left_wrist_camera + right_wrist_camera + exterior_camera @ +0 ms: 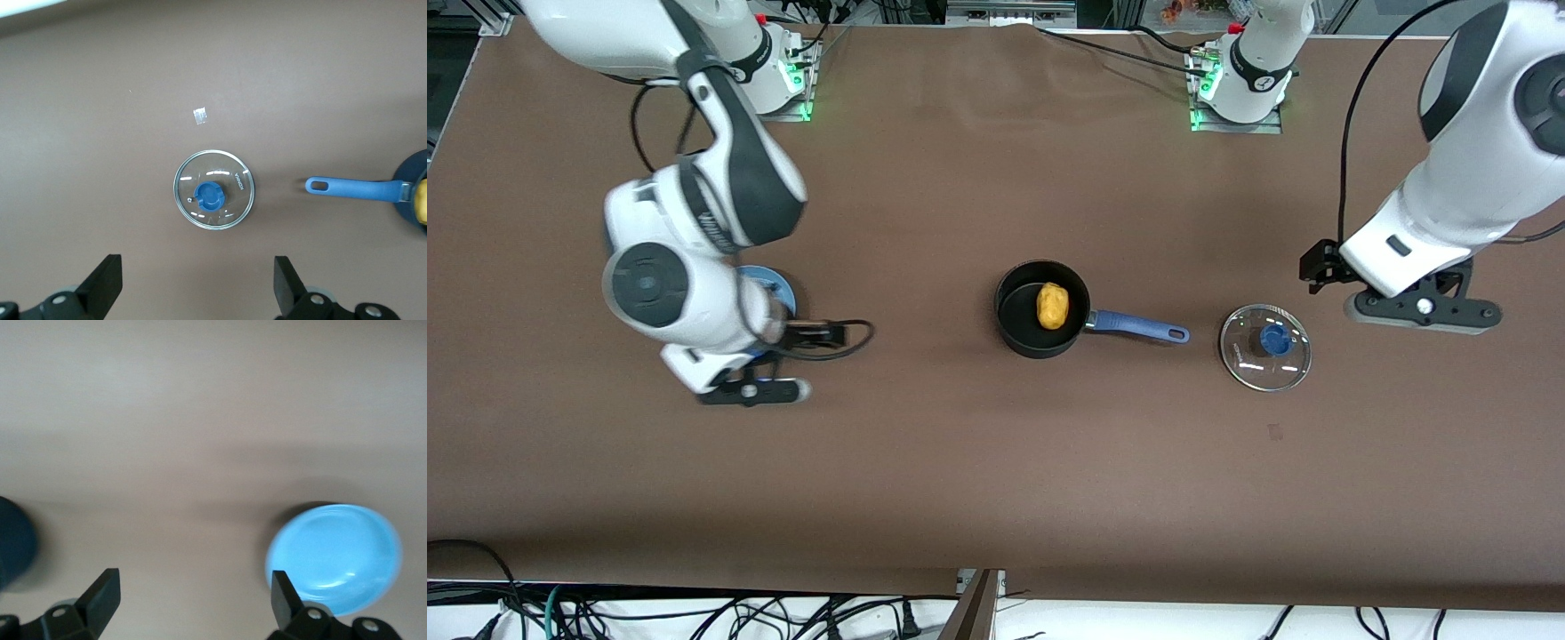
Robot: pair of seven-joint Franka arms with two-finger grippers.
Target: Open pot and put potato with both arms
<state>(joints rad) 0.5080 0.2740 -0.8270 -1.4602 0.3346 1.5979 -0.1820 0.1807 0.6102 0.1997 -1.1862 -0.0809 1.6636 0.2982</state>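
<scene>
The black pot [1017, 311] stands open at the table's middle, its blue handle [1138, 326] pointing toward the left arm's end. The yellow-orange potato [1052, 305] lies in the pot. The glass lid [1265, 347] with its blue knob lies flat on the table past the handle's tip; it also shows in the left wrist view [227, 180]. My left gripper [1423, 309] hangs open and empty [198, 267] above the table beside the lid. My right gripper [751, 391] hangs open and empty [193, 583] above the table near the right arm's end.
A light-blue plate [783, 289] lies under the right arm, partly hidden by it; it shows in the right wrist view [333, 557]. A small tape mark [1274, 432] is on the brown table, nearer the front camera than the lid.
</scene>
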